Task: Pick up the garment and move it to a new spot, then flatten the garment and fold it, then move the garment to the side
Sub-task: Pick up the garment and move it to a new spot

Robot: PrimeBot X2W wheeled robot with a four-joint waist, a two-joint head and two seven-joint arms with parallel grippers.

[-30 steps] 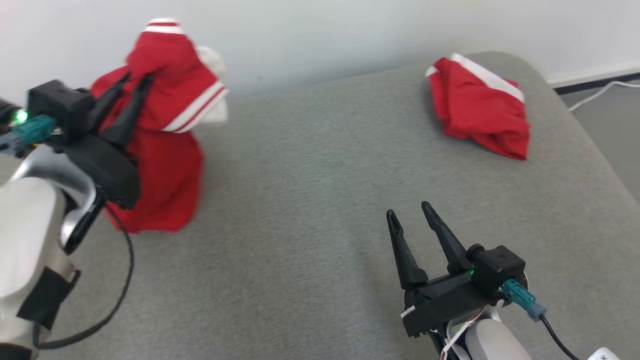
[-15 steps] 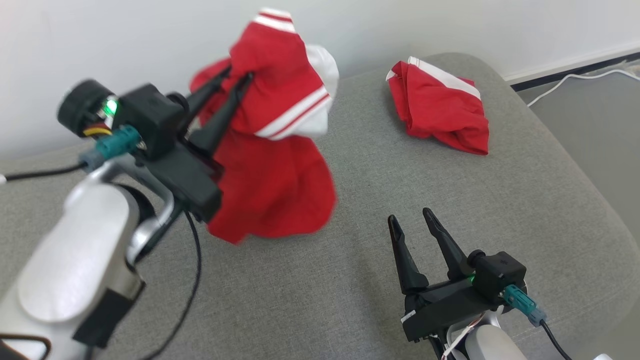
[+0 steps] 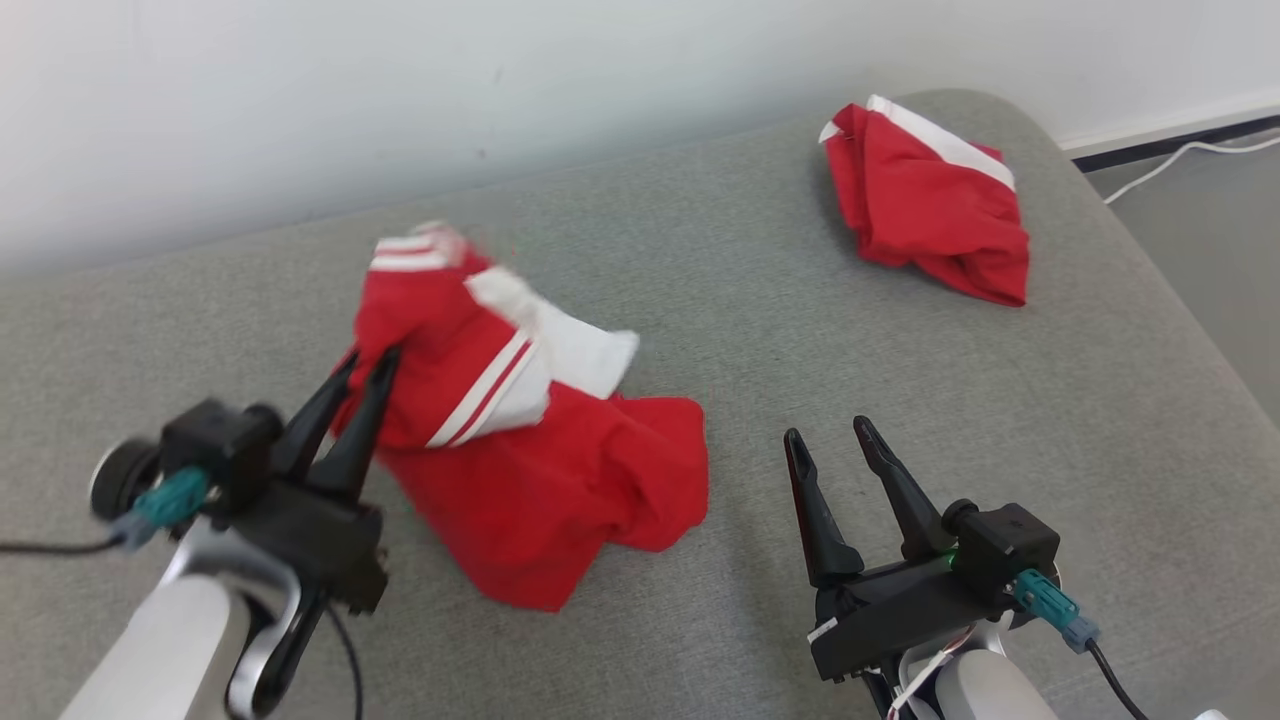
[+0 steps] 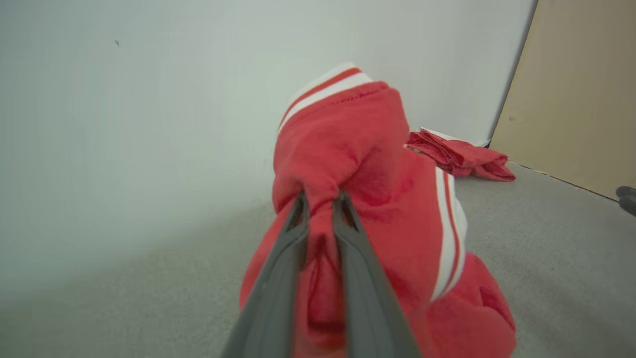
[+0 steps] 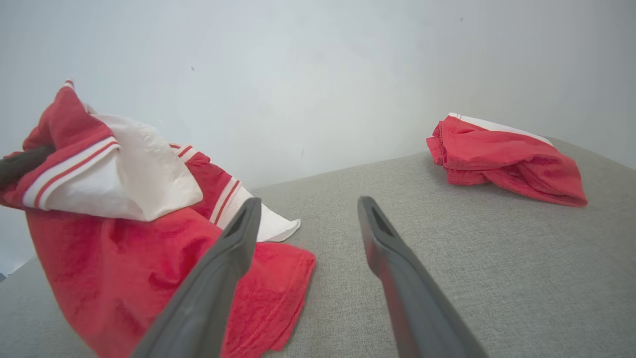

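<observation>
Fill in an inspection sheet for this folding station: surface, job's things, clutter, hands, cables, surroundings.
Surface: grey padded top, rounded at the far right corner.
Job's things: red and white garment, bunched, lower edge on the top.
Clutter: second red garment, crumpled at the far right.
Hands: left hand shut on the garment; right hand open, empty.
Cables: white cable on the floor; black lead at the near left.
Surroundings: white wall; grey floor.

The garment is bright red with a white panel and trim bands striped white and red; the second garment is the same red with one broad white band. The padded surface is flecked grey, the wall white. The left pincer and right pincer are black, each with a teal plug.
</observation>
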